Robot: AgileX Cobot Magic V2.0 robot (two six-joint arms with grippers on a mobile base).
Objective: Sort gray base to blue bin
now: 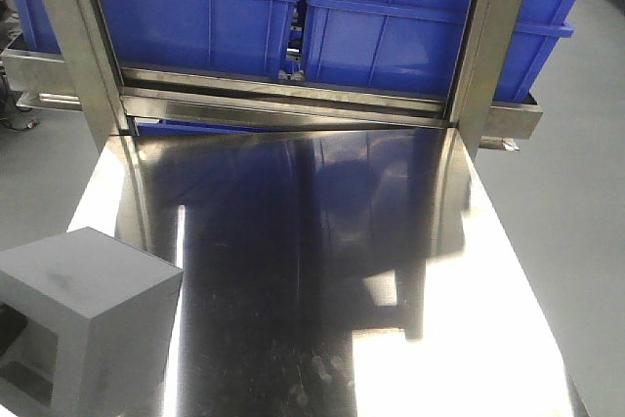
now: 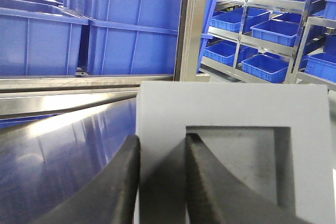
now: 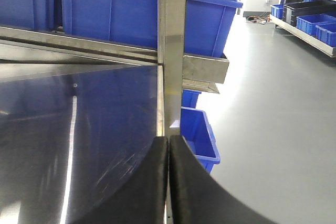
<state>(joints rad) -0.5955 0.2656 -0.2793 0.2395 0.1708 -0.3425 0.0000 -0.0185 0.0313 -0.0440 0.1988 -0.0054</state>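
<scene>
The gray base is a matte gray block at the front left corner of the steel table. In the left wrist view the gray base fills the right half, its square recessed window facing me. My left gripper is shut on the window's left wall, with one finger outside the block and the other inside the recess. The block hangs above the table. The blue bin stands on the rack behind the table. My right gripper is shut on nothing at the table's right edge.
A second blue crate with red material in it stands left of the bin. Steel posts rise at the table's back corners. A small blue box sits on the floor to the right. Shelves of blue boxes stand beyond.
</scene>
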